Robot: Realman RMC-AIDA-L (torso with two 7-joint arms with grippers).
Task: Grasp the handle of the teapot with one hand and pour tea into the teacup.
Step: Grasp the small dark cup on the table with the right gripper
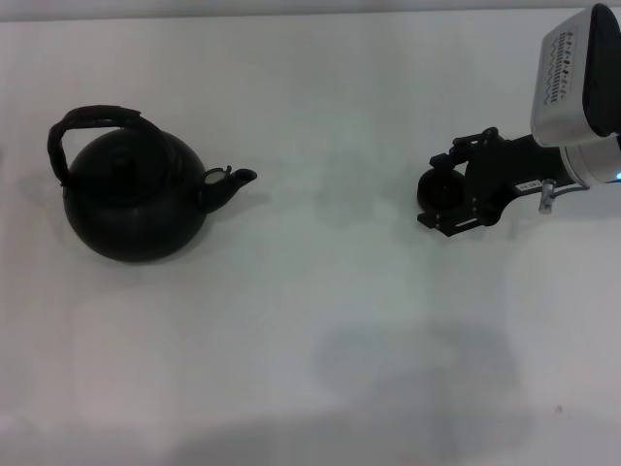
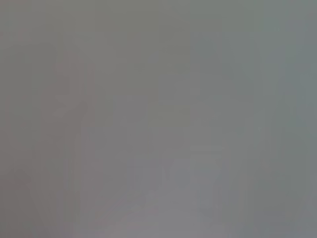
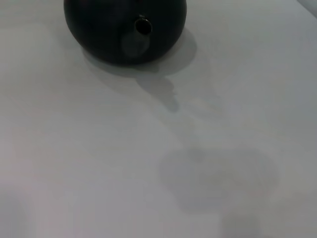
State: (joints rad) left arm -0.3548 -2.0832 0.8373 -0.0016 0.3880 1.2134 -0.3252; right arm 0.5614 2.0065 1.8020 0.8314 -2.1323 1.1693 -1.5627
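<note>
— Where do we find the teapot [image 1: 131, 199]?

— It sits upright on the white counter [image 1: 310, 320] at the left, its handle [image 1: 92, 121] arched over the lid, its spout [image 1: 233, 182] pointing right.

— And the teacup [image 1: 439, 189]?

— At the right, well apart from the teapot, a small dark round shape at the tip of the right tool [image 1: 456, 194].

— Do we see how that tool stands?

— It appears closed around the cup. The right wrist view shows only the teapot and counter.

— The left tool?

— We cannot see it; its wrist view is blank grey.

Plain grey blur, nothing distinguishable, no object or edge
</note>
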